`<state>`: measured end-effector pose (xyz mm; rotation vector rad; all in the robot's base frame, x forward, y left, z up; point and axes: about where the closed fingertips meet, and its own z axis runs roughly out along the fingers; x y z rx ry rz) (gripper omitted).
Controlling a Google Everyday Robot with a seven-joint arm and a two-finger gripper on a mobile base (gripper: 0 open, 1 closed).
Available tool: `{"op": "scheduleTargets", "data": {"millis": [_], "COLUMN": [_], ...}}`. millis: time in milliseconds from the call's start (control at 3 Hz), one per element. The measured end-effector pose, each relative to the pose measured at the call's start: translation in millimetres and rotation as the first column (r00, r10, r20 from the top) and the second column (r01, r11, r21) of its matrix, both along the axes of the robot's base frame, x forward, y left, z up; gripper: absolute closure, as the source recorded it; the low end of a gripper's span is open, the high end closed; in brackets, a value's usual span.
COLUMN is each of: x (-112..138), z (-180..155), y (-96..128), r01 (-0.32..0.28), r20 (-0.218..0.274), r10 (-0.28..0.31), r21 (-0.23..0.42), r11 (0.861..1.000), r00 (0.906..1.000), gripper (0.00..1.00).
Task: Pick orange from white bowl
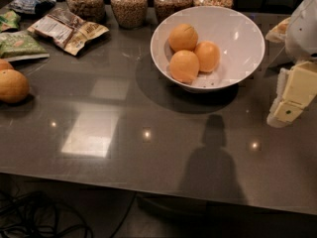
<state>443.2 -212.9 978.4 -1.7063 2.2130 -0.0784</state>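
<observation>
The white bowl (237, 38) stands at the back middle of the dark table. Three oranges lie in its left half: one at the back (183, 37), one at the front (184, 66), and a slightly deeper-coloured one to the right (208, 56). They touch each other. My gripper (290, 99) hangs at the right edge of the view, cream-coloured, well above the table. It is to the right of the bowl and a little nearer than it, apart from the rim. It holds nothing that I can see.
Several glass jars of grain (129, 4) line the back edge behind the bowl. Snack packets (67, 29) lie at the back left. Another orange (12, 86) sits at the left edge. The table's front edge (148, 180) runs across the bottom, with cables below.
</observation>
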Motion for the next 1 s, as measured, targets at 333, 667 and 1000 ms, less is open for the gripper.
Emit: {"op": "scheduleTargets", "data": {"millis": [333,667,1000], "x": [28,65,105], "z": [11,28,44], "y": [21,52,79], "r01": [0.017,0.052,0.145], "r20": [0.046,0.064,0.035], "r10": [-0.024,-0.077,-0.186], "r21": [0.140,0.325,0.490], "r11": [0.990,0.944,0.860], "r00": [0.9987,0.9950,0.9819], "gripper": [0.00,0.00,0.00]}}
